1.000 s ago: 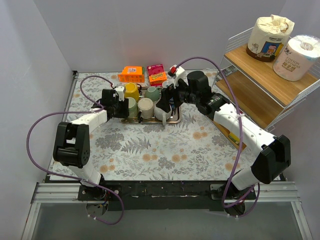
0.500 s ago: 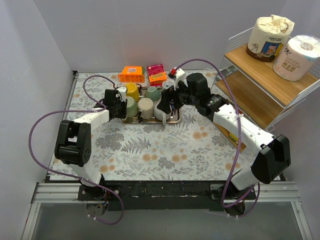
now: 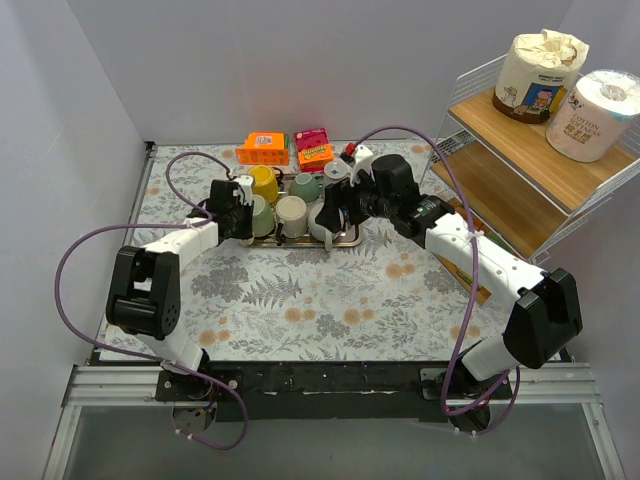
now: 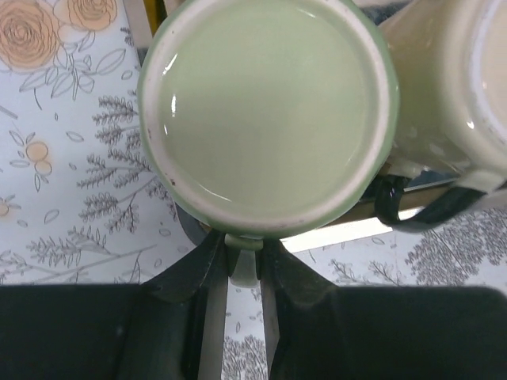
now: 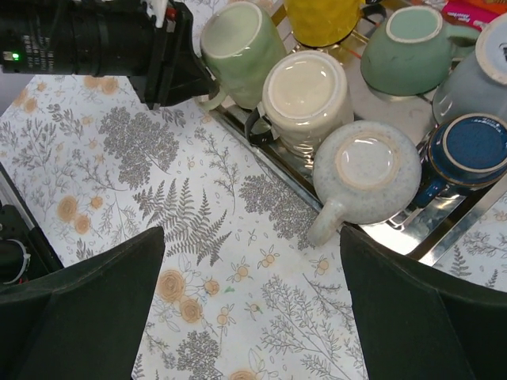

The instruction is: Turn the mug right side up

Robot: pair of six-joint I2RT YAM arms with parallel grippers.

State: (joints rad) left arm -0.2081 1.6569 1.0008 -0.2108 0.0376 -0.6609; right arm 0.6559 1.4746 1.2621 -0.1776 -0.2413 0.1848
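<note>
Left gripper [image 4: 242, 252] is reaching in at the left end of the metal tray [image 5: 420, 231]. Its fingers are pinching the small handle of the pale green mug [image 4: 265, 111]. That mug is sitting at the tray's left end, upside down, with its ringed base facing the left wrist camera. It is resting on the tray.

A cream mug [image 5: 305, 91] is standing base-up in the tray, touching the pale green mug on its right side. A yellow mug [image 5: 321, 17] is sitting at the tray's far left. A sage mug [image 5: 408, 43] is lying further right along the tray's far side.

A speckled white mug [image 5: 364, 178] is standing inverted at the tray's near edge, its handle projecting over the rim. A dark blue mug [image 5: 467, 150] is resting beside it, towards the tray's right end.

Right gripper [image 5: 249, 237] is hovering above the tray's near side, with its fingers spread wide and holding nothing.

An orange box [image 3: 263, 148] and a red box [image 3: 314, 148] are lying on the table behind the tray.
</note>
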